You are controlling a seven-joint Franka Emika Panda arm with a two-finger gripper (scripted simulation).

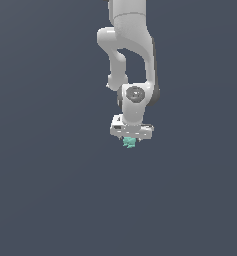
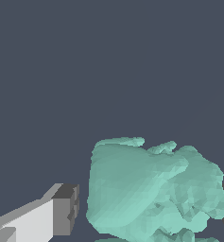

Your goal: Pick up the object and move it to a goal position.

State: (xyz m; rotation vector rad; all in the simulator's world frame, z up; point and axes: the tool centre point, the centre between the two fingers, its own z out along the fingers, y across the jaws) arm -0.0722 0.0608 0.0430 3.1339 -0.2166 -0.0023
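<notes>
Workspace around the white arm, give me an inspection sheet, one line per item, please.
Surface: plain dark grey-blue ground, unmarked.
Job's thing: small teal lumpy figurine-like object sits right under the white pincer; in the wrist view a gap shows between it and the one dark finger pad in clear sight.
Clutter: nothing seen.
Grippers: pincer points down around the object; whether it is clamped cannot be told.
Cables: nothing seen.
Surroundings: only the white jointed arm reaching down from the exterior view's top; no goal marker visible.
</notes>
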